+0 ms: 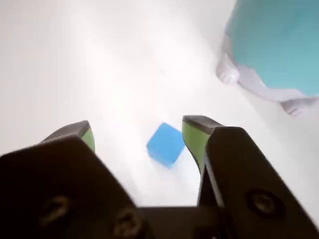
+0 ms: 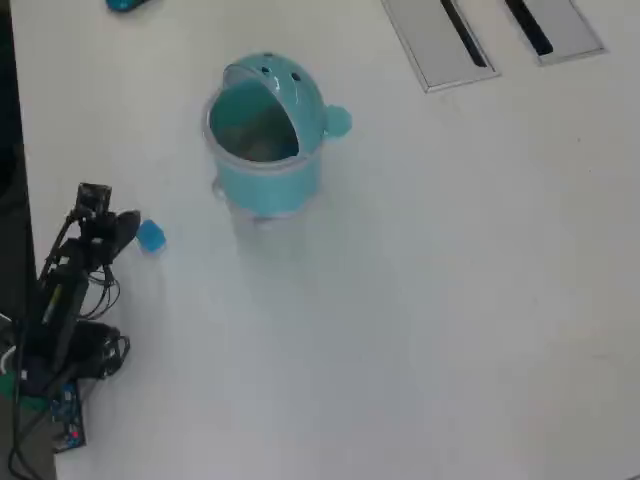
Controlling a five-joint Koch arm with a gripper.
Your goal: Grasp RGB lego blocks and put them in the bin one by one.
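Near the left edge of the tabletop [image 2: 420, 300], the arm [image 2: 60, 300] is seen in the overhead view, reaching toward the far edge. Its gripper [image 1: 137, 132] is partly open, nothing being grasped. In the wrist view a blue lego block [image 1: 166, 144] is seen lying on the tabletop between the two green-padded jaws, closer to the right one and apparently untouched by either. The block is cube-like, so no long axis can be made out; it is turned with one corner toward the camera. To its right, well apart, the teal bin [image 2: 262, 140] is stood upright, its domed lid tipped back toward the far edge and its mouth left open. Two grey slotted panels [image 2: 440, 40] are set at the far right edge.
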